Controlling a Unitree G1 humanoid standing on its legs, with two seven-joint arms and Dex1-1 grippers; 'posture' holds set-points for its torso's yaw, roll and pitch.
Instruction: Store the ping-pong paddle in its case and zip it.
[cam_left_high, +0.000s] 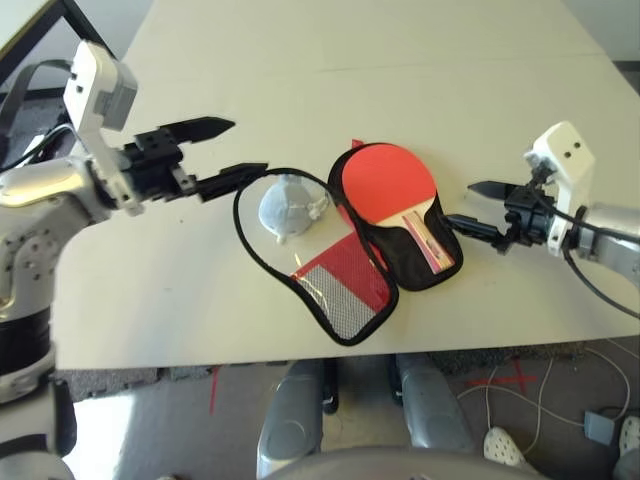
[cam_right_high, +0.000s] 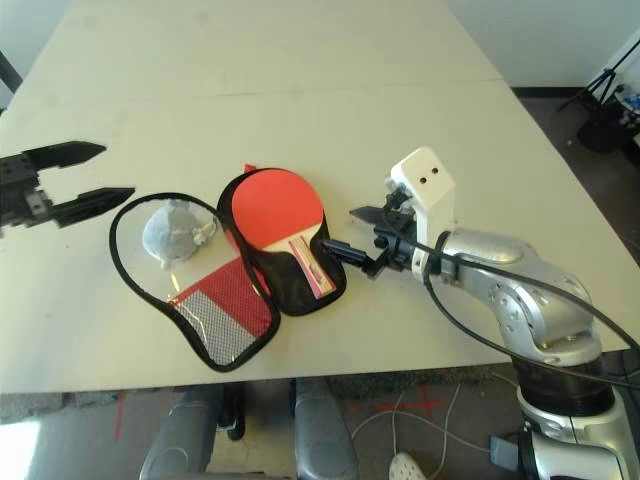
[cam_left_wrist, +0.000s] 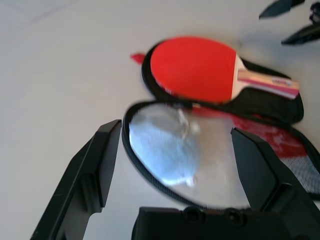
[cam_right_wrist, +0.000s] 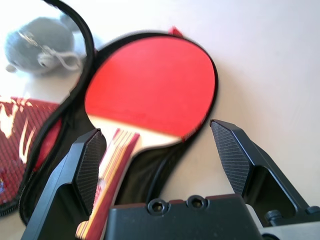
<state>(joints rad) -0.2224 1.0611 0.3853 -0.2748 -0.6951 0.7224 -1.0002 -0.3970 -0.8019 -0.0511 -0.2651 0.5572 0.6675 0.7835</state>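
Note:
The case (cam_left_high: 345, 290) lies unzipped and spread flat on the table, black lining and red mesh pocket facing up. The ping-pong paddle (cam_left_high: 385, 180) rests red face up in the case's right half, its wooden handle (cam_left_high: 432, 238) pointing toward the table's front edge. My right gripper (cam_left_high: 459, 202) is open just right of the handle, a little apart from it; in its wrist view the fingers (cam_right_wrist: 90, 155) frame the paddle (cam_right_wrist: 150, 85). Left of the case's other half, my left gripper (cam_left_high: 248, 146) is also open and holds nothing.
A small grey plush toy (cam_left_high: 285, 208) sits in the round part of the case's left half, above the mesh pocket. The pale table (cam_left_high: 400, 60) stretches far behind the case. Its front edge runs close below the case, with cables on the floor beyond.

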